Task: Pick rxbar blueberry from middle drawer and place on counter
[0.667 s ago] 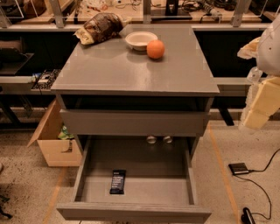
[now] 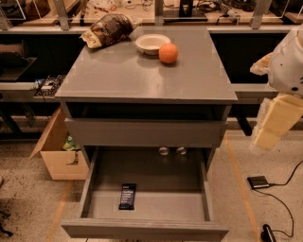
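Speckled beige flooring with orange tape lines spreads around the grey drawer cabinet, and every place below is given from that cabinet. Behind it you see a cluttered wooden workbench.

On its top, the counter, three things sit along the back edge: a brown-and-yellow snack bag at the back left corner, a white bowl near the back middle, and an orange just beside the bowl, toward the right.

Below the counter, the upper drawer front sits pushed in. The middle drawer is pulled well out toward you. The rxbar blueberry lies flat on the drawer floor, left of centre and close to the front panel, long side running front to back.

Your gripper hangs off the cabinet's right side, about level with the upper drawer front and well apart from the bar. Its jaws are wide open.

A cardboard box stands on the floor at the cabinet's left, and a small black device with a cable lies on the floor at its right.
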Controlling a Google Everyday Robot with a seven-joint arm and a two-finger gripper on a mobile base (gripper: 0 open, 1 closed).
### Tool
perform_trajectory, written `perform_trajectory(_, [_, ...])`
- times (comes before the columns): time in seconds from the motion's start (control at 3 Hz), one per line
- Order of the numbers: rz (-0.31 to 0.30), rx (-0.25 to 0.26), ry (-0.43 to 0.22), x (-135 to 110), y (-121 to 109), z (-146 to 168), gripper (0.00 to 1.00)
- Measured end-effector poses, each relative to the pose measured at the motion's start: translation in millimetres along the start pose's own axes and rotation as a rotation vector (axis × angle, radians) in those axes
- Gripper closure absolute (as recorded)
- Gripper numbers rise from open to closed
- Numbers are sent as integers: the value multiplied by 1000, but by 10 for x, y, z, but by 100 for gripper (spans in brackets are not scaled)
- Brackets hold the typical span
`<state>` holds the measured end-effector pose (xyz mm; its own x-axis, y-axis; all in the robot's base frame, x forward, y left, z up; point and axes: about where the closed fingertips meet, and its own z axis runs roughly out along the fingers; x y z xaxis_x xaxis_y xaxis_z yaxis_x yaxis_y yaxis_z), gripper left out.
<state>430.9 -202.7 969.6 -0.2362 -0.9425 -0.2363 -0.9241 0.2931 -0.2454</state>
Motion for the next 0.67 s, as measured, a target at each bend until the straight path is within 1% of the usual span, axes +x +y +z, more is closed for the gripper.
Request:
perform_trajectory(0.33, [48, -54, -6, -53, 258, 373, 0])
perform_trajectory(0.67, [65, -87, 28, -83, 522, 854, 0])
